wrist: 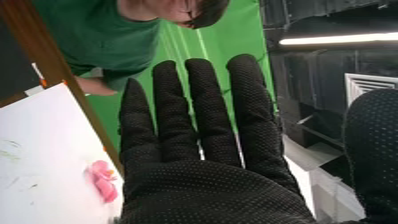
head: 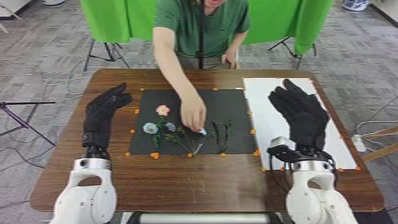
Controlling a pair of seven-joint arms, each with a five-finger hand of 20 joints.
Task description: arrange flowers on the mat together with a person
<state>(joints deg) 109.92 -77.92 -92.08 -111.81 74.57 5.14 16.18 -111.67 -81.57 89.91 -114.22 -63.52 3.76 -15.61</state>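
Head view: black-gloved left hand [head: 107,106] and right hand [head: 307,120], fingers [head: 293,89] extended, empty. Delay your reach until the person's hand [head: 193,114] clears the pink and blue flowers [head: 163,110] on the black rectangular mat [head: 234,100].

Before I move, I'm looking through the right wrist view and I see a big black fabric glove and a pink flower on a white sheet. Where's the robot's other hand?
Observer: The black-gloved left hand is above the brown wooden table, to the left of the dark rectangular mat.
Operator: Ooh, is anybody busy over there?
Observer: Yes, the person's bare hand is down among the flowers and stems on that mat.
Operator: What colours are they?
Observer: A pale pink flower lies farther from the robot than a pale blue one.
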